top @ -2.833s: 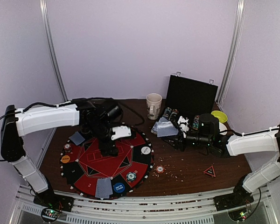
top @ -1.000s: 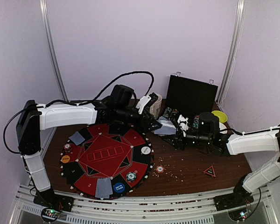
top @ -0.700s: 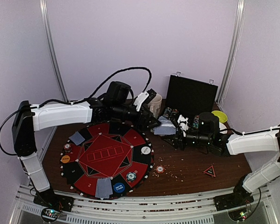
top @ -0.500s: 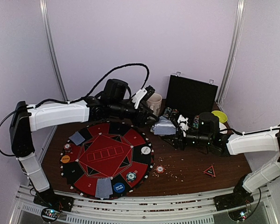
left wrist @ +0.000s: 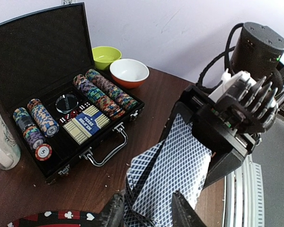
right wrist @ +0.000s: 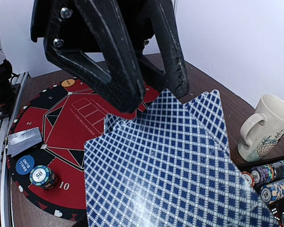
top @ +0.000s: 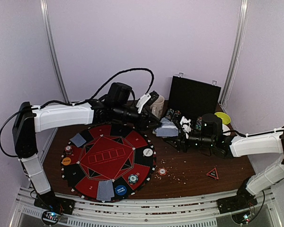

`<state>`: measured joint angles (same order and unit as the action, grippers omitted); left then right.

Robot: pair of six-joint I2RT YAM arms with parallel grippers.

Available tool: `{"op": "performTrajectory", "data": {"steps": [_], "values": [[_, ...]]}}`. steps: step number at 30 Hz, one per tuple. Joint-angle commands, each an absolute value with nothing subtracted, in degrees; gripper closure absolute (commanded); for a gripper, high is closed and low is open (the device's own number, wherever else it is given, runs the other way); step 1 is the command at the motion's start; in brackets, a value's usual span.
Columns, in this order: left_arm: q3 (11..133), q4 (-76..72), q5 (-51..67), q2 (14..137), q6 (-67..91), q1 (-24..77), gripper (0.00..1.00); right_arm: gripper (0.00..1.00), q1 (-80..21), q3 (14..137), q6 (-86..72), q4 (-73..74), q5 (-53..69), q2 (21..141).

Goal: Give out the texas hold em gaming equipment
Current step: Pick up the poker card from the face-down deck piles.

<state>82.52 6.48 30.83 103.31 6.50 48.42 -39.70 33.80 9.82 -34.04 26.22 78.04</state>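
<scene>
Left gripper, jaws apart, is straddling the card fan clamped in right gripper, likely risking dragging out several.

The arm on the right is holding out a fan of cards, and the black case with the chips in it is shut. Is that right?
Not quite: the black case is open, not shut. The left wrist view shows its lid standing up and the rows of chips inside. The rest is right: the right gripper is holding out a fan of cards.
</scene>
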Motion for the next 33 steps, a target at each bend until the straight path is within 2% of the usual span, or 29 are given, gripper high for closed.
{"op": "performTrajectory", "data": {"steps": [1, 8, 15, 22, 28, 31, 33], "values": [[84.89, 6.05, 33.33, 104.91, 6.33, 48.1, 0.7, 0.54, -39.29, 34.29, 9.49, -35.22, 26.72, 77.78], [84.56, 7.27, 33.64, 103.69, 5.82, 48.15, 1.0, 0.54, -39.24, 34.21, 9.5, -35.03, 26.5, 77.61], [82.76, 7.9, 32.67, 100.33, 4.09, 47.79, 1.0, 0.54, -39.2, 34.06, 9.54, -34.87, 26.19, 77.48], [82.17, 6.43, 38.55, 97.14, 2.96, 46.21, 1.0, 0.54, -39.11, 33.93, 9.33, -34.75, 26.01, 77.26], [80.83, 11.01, 39.05, 90.88, 5.92, 38.68, 1.0, 0.54, -39.03, 34.38, 9.49, -34.49, 25.99, 77.24], [78.18, 14.99, 32.01, 84.24, 5.53, 33.04, 1.0, 0.54, -39.02, 34.57, 9.49, -34.63, 26.4, 77.34], [77.28, 22.84, 18.27, 80.59, 1.28, 31.57, 1.0, 0.54, -39.05, 34.81, 9.47, -34.5, 26.37, 77.34]]}}
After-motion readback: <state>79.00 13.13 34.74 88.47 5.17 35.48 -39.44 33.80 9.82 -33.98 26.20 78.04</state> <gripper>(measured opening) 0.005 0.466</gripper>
